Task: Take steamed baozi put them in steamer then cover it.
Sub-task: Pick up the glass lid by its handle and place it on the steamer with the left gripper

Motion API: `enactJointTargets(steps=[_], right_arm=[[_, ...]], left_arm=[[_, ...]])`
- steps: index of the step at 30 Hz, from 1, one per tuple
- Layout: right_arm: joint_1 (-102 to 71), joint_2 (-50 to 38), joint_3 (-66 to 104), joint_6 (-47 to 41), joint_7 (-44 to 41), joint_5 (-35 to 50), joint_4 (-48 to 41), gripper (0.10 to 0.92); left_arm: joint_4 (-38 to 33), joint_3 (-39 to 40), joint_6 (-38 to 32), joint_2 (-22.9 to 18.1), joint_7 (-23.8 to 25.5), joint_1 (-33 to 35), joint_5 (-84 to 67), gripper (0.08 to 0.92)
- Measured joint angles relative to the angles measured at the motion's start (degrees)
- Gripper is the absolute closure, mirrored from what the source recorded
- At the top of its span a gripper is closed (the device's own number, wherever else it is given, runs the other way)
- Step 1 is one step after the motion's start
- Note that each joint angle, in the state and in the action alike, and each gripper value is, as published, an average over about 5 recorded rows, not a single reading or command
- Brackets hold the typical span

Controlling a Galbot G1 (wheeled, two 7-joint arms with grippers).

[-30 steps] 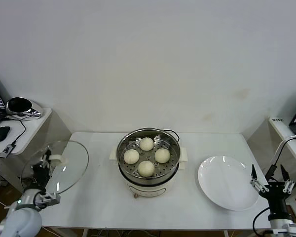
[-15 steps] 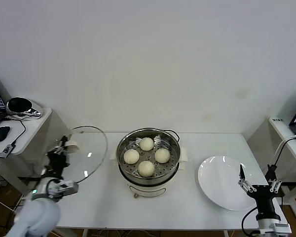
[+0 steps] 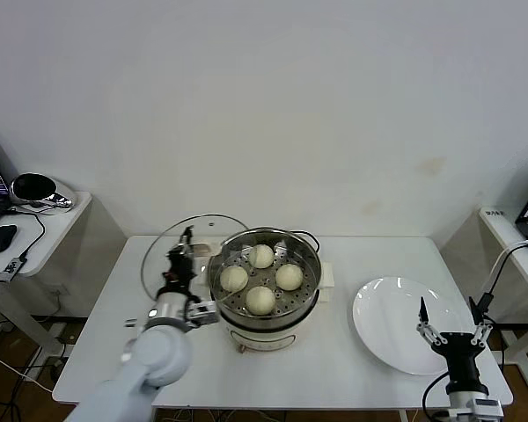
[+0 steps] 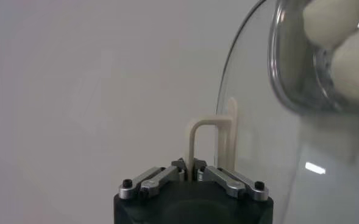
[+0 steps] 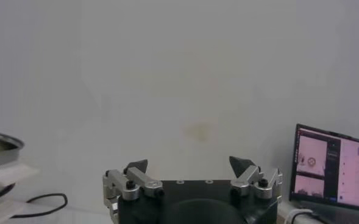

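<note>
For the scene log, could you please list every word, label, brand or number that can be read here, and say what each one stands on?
No text can be read.
Laptop screen in the right wrist view: pink windows with small marks, too small to read.
Steamer, cover, steamed baozi, plate, left gripper and right gripper: no lettering visible.

We take the steamer (image 3: 265, 286) as landmark, mid-table (image 3: 334, 369). Four steamed baozi (image 3: 261, 256) sit in it on the tray: one at the back, one left, one right, one front. Just left of the steamer we see the cover (image 3: 178, 255) held roughly flat, its rim overlapping the steamer's left side, left gripper (image 3: 181, 252) clamped on its handle. Right of the steamer lies a plate (image 3: 405, 321); right gripper (image 3: 451, 332) hovers at the plate's near-right edge, jaws apart.
</note>
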Motion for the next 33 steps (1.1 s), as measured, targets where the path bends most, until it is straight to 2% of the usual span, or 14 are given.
enactJointTargets(steps=[8, 18, 33], right_arm=[[0.0, 0.3, -0.5, 0.3, 0.2, -1.1, -0.6, 0.203], [0.2, 0.5, -0.9, 0.4, 0.2, -1.8, -1.2, 0.203], [0.3, 0.6, -1.4, 0.7, 0.3, -2.1, -1.7, 0.203]], left_arm=[[4.4, 6.4, 2.1, -6.8, 4.7, -5.2, 7.9, 0.854], [8.5, 9.8, 3.4, -13.3, 7.9, -6.8, 14.4, 0.854], [11.1, 11.5, 3.6, -17.1, 9.4, -6.4, 19.0, 0.854]])
